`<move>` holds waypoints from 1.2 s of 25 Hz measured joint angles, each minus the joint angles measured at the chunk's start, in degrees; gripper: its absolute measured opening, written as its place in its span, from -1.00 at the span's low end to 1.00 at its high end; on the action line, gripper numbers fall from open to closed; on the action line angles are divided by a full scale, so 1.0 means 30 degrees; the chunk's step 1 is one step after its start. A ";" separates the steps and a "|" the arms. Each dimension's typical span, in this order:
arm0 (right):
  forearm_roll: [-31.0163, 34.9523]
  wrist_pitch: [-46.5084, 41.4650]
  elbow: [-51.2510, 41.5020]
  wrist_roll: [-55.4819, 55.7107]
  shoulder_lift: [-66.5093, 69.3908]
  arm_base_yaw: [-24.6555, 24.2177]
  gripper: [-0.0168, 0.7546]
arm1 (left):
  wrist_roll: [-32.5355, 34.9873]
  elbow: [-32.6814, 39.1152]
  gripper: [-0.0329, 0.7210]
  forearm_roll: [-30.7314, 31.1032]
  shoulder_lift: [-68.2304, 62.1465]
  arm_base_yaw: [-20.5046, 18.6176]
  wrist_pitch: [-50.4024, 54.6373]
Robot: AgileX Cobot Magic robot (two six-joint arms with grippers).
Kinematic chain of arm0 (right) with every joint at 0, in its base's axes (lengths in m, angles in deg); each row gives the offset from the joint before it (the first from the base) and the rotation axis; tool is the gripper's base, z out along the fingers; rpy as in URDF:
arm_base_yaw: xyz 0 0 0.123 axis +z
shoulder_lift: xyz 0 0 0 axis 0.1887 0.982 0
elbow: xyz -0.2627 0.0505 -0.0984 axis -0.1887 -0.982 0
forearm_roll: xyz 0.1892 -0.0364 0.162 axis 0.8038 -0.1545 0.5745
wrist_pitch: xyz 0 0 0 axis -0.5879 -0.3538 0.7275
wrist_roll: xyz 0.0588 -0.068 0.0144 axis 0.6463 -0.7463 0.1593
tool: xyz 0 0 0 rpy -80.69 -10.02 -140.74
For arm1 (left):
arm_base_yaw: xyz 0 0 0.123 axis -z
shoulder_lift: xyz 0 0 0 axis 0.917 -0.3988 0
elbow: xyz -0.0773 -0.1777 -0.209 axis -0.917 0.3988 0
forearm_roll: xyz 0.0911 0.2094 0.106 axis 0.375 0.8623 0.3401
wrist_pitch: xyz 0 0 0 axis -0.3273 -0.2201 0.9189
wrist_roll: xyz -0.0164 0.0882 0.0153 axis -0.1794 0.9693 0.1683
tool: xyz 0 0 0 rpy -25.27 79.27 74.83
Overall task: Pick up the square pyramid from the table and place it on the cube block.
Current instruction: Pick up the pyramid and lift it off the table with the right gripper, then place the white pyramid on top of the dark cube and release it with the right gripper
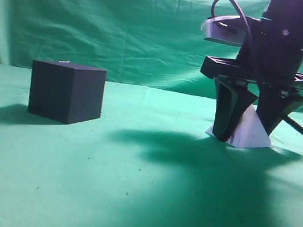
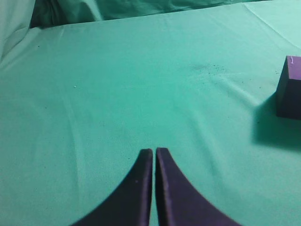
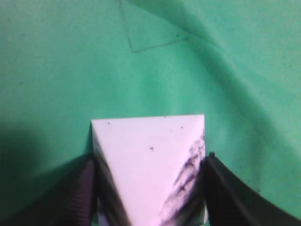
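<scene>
On the right side of the table [image 1: 126, 201], the right gripper [image 1: 246, 131] stands straight down over the pyramid [image 1: 252, 135], one dark finger against each of two opposite sloping faces. The pyramid's base rests flat on the green cloth. From the right wrist camera the pyramid [image 3: 150, 165] is seen from above between the two fingers [image 3: 84, 197], which press against its left and right sides (the right-hand face carries dark streaks), so the gripper is clenched on it.

Well apart to the left sits the cube [image 1: 67, 91], dark and matte, upright on the cloth with nothing on top of it.

The left gripper [image 2: 154, 153] hangs over bare cloth, its two curved fingers drawn together with only a hairline gap and nothing between them. The cube [image 2: 289, 87] shows at the right edge of that view, well away from the fingertips.
</scene>
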 joint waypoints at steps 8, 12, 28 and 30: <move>-0.0175 -0.0122 -0.0008 -0.0185 -0.0469 0.0000 0.08 | 0.0000 0.0000 -0.91 0.0000 0.0000 0.0000 0.0000; -0.0398 -0.0701 0.0591 -0.0185 -0.1749 0.0000 0.08 | 0.0000 0.0000 -0.91 0.0000 0.0000 0.0000 0.0000; -0.0731 -1.0056 1.2315 -0.1628 -0.0243 0.5587 -0.02 | 0.0000 0.0000 -0.91 0.0000 0.0000 0.0000 0.0000; -0.0731 -1.0709 1.3310 -0.1688 0.0998 0.6518 -0.02 | 0.0000 0.0000 -0.91 0.0000 0.0000 0.0000 0.0000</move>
